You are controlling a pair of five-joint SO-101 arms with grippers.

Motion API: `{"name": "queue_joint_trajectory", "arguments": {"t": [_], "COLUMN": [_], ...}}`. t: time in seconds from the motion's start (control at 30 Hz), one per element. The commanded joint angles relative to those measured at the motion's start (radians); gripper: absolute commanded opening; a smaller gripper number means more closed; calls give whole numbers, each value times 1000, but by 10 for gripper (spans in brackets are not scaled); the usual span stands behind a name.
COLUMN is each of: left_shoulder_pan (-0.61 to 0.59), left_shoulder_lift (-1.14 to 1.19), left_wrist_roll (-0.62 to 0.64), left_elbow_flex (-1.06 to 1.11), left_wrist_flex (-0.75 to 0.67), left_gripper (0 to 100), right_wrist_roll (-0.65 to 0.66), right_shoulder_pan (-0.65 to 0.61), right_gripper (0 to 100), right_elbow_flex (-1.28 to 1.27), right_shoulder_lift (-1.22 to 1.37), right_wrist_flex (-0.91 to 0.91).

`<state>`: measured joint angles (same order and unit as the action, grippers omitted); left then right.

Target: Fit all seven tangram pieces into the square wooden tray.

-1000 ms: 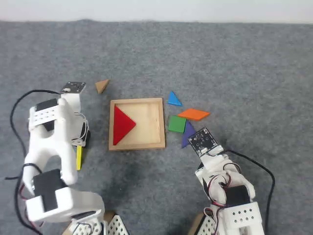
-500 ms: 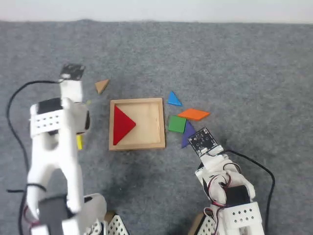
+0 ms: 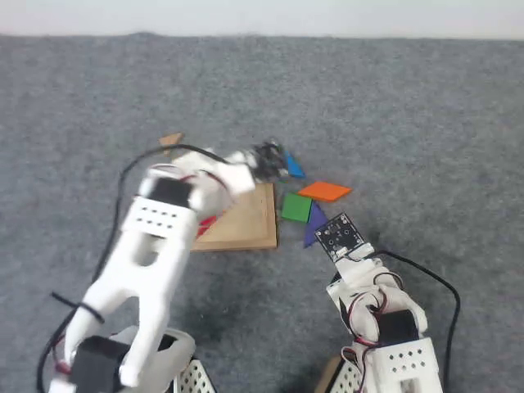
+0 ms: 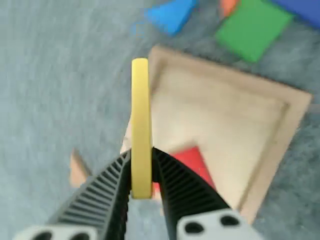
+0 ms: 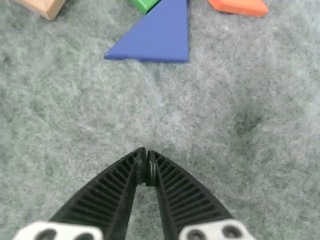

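1. The left gripper (image 4: 141,153) is clamped on the yellow piece (image 4: 140,125), which it holds on edge, thin side up. The piece's long axis runs straight out from the fingertips.
2. The yellow piece hangs in the air over one rim of the square wooden tray (image 4: 295,115), close to a corner. From the high view this looks like the rim farthest from the arms' bases.
3. The coming move seems to turn on this: the tray's bare floor lies to one side of the upright piece, on the same side as the red triangle (image 4: 192,162), which already lies in the tray. By my judgement the piece has to shift that way and tip flat.
4. The left arm reaches across the tray (image 3: 254,229) in the high view and is plainly the nearer one.
5. The right gripper (image 5: 146,162) is closed on nothing, low over the grey cloth, apart from the tray.
6. Ahead of it lies the blue triangle (image 5: 160,37), with the orange parallelogram (image 5: 237,6) beyond.
7. Outside the tray wait the green square (image 3: 295,207), a small blue triangle (image 4: 172,12) and a tan triangle (image 3: 170,139).
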<state>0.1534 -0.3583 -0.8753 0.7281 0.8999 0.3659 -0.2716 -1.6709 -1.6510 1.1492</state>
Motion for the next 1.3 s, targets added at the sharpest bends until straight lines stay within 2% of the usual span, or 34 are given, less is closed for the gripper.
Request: {"name": "queue_joint_trajectory", "arguments": {"t": [0.0, 0.13, 0.53, 0.63, 0.73, 1.2, 1.27], "left_shoulder_pan": [98, 94, 9, 9, 9, -21, -28], "left_shoulder_lift": [18, 77, 276, 295, 318, 477, 477], "left_wrist_roll": [-106, -167, -183, -258, -281, -281, -278], "left_elbow_flex": [5, -12, -156, -156, -157, -254, -254], "left_wrist_flex": [-78, -84, -100, -103, -104, -103, -103], "left_gripper": [11, 11, 11, 11, 11, 14, 42], "right_wrist_roll": [-5, -5, -5, -5, -5, -5, -5], "right_shoulder_pan": [10, 10, 10, 10, 10, 10, 10], "right_gripper": [6, 6, 6, 6, 6, 6, 6], "right_elbow_flex": [-3, -3, -3, -3, -3, -3, -3], "right_shoulder_lift": [7, 7, 7, 7, 7, 7, 7], "right_wrist_flex": [2, 2, 2, 2, 2, 2, 2]}}
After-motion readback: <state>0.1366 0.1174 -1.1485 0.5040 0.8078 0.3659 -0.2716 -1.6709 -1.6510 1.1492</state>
